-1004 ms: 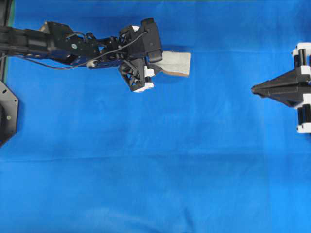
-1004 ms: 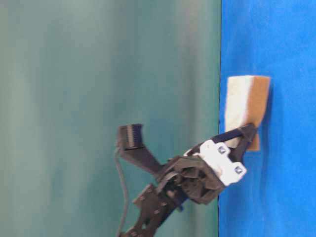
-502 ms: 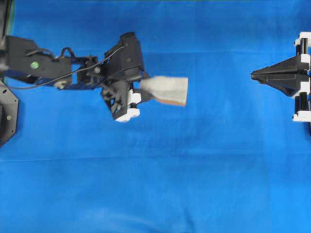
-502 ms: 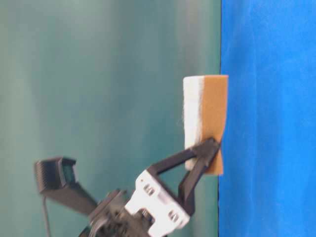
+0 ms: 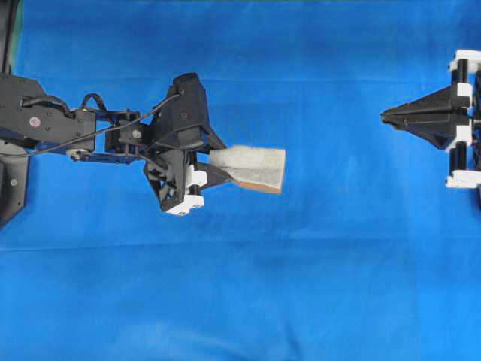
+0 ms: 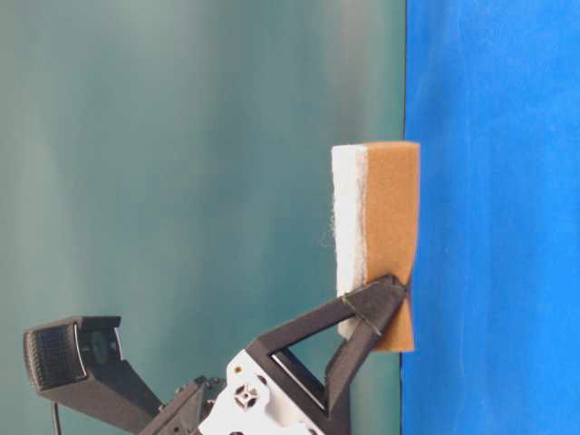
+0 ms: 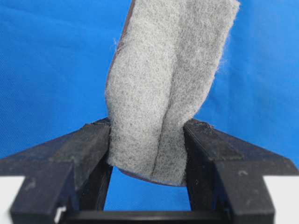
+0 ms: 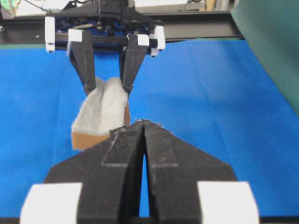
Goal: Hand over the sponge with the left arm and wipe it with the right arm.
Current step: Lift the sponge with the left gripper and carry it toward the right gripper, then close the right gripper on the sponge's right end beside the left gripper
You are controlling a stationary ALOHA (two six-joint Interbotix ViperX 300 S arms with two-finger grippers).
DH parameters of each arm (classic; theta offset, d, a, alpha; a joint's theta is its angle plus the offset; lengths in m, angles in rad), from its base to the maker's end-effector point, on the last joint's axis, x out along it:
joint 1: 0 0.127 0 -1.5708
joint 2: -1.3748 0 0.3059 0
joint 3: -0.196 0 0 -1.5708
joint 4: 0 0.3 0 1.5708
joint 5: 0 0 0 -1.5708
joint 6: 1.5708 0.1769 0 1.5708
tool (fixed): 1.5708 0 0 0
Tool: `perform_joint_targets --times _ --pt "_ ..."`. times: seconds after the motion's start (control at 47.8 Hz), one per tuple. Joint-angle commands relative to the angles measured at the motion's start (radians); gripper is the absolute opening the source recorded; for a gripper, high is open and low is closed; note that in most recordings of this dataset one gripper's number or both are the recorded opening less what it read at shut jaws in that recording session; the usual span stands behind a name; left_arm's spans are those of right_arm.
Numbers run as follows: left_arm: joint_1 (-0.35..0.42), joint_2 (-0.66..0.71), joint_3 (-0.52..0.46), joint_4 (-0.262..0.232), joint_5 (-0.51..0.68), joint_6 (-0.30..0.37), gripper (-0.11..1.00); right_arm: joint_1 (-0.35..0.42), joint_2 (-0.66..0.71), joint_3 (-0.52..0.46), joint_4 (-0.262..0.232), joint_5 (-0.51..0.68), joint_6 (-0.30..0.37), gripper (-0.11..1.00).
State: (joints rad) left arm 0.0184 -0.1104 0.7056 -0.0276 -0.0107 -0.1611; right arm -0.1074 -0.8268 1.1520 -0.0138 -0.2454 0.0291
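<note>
Overhead exterior view: the left arm (image 5: 113,135) reaches in from the left, its fingers (image 7: 84,149) clenched on the near end of the sponge (image 5: 255,167), squeezing it into a fold. The sponge sticks out toward the right arm (image 5: 443,120), grey fleece up, orange layer beneath, held clear of the worktop (image 5: 301,286). The right fingers (image 8: 142,144) are pressed together, grasping nothing, well apart from the sponge. A blue cloth covers the worktop; a teal wall (image 6: 181,136) stands behind.

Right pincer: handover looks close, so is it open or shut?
Shut: the right pincer's fingers meet at the tips, well short of the sponge.
</note>
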Motion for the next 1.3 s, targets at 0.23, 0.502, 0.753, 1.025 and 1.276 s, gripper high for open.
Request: perform_joint_targets --times 0.23,0.502,0.753,1.025,1.276 --pt "0.008 -0.017 -0.015 -0.002 -0.005 0.006 0.38 0.092 0.201 -0.163 0.003 -0.003 0.015 0.01" --pt "0.011 -0.017 -0.014 -0.002 -0.005 0.008 0.38 0.095 0.433 -0.288 0.015 -0.002 0.034 0.69" --pt "0.009 -0.017 -0.014 -0.002 -0.005 0.009 0.38 0.089 0.584 -0.405 0.037 0.084 0.038 0.74" --pt "0.011 -0.015 -0.015 -0.002 -0.005 0.009 0.38 0.086 0.689 -0.471 0.041 0.13 0.04 0.74" --pt "0.011 -0.017 -0.012 -0.002 -0.003 0.009 0.38 0.078 0.735 -0.489 0.046 0.135 0.04 0.74"
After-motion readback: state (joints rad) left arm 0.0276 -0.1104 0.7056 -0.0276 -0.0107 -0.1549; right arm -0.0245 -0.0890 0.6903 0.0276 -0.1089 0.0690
